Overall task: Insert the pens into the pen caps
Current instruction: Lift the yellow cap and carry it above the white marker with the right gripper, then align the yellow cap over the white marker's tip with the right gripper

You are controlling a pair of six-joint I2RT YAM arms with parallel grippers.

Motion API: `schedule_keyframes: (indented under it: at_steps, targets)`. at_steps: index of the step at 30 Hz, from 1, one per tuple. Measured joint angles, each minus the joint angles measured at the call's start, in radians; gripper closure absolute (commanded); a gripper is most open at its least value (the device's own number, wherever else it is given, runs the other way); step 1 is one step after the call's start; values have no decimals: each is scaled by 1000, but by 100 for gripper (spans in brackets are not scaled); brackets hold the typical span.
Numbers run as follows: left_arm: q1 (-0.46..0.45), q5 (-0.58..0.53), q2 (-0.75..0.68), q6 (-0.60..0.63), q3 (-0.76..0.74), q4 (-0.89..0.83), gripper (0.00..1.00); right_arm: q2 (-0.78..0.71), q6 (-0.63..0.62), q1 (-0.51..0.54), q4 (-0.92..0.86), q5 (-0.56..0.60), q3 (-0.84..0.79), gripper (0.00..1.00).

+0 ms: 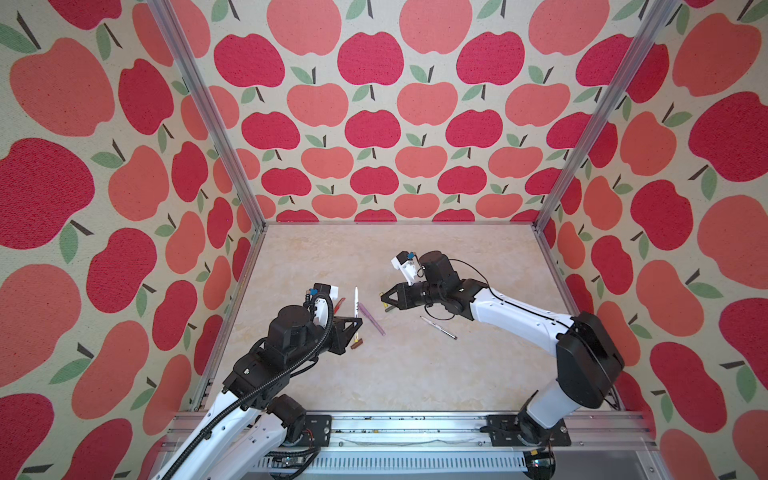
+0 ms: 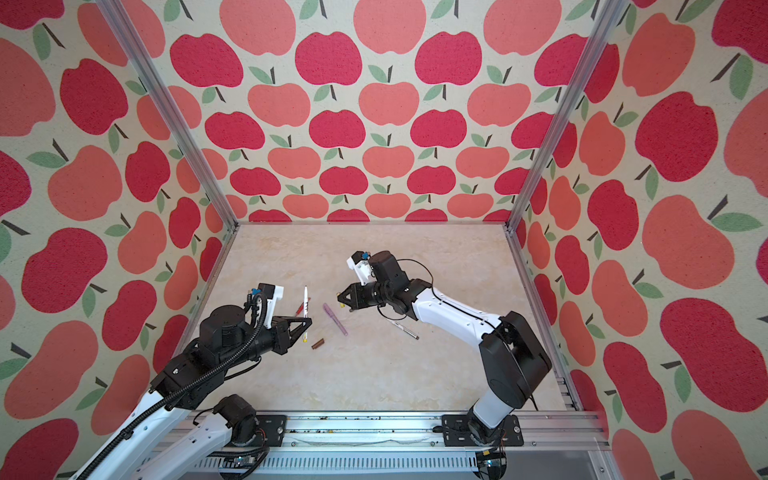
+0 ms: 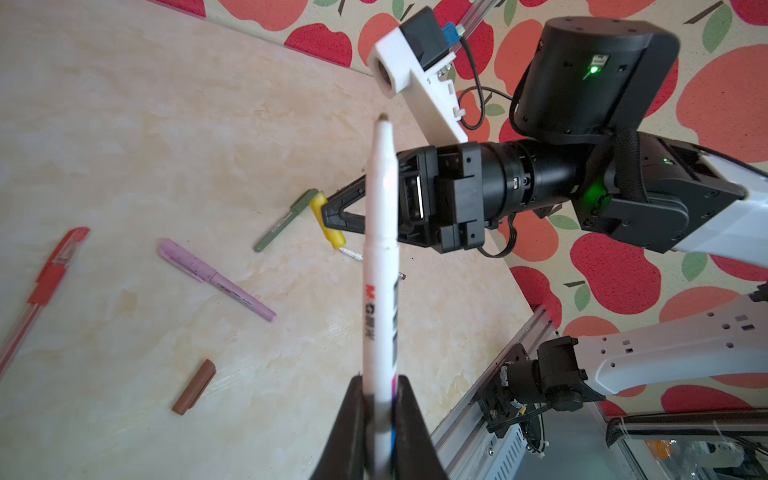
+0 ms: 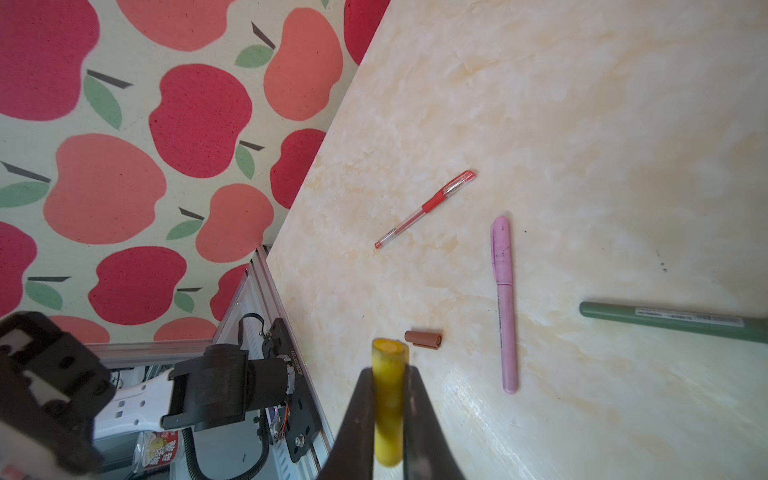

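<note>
The left gripper (image 3: 380, 386) is clamped tight on a white pen (image 3: 380, 249) near its middle, with the pointed tip free. Its print colour is red and black. The right gripper (image 4: 388, 376) pinches the yellow cap (image 4: 388, 399), open mouth outward, near the pen tip but apart from it. On the worktop (image 1: 415, 374) lie the brown cap (image 1: 356, 344), a lilac pen (image 1: 372, 319), a red pen (image 4: 428, 208), a green pen (image 4: 673, 320) and a second white pen (image 1: 438, 327).
</note>
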Motion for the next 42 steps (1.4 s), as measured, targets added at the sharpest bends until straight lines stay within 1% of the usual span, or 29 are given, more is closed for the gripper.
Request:
schedule_keyframes:
  at_steps: [5, 9, 13, 17, 22, 29, 36, 42]
  targets:
    - [-73, 34, 79, -23, -63, 150, 100, -114, 33, -56, 30, 0, -38, 88]
    - [-111, 54, 133, -45, -114, 276, 100, -191, 53, -82, 55, 3, -58, 88]
    - [-120, 62, 172, -76, -130, 379, 100, -244, 85, -89, 116, 7, -87, 89]
    - [-120, 66, 188, -98, -130, 447, 100, -254, 118, -89, 192, 4, -115, 89]
    - [-124, 66, 194, -116, -130, 486, 100, -254, 150, -89, 275, -8, -149, 89]
    - [-126, 65, 194, -124, -130, 496, 100, -254, 185, -89, 395, -28, -161, 89]
    - [-126, 65, 207, -123, -130, 503, 100, -247, 218, -87, 467, -46, -161, 89]
    - [-126, 65, 212, -123, -130, 503, 100, -216, 241, -65, 510, -48, -161, 89]
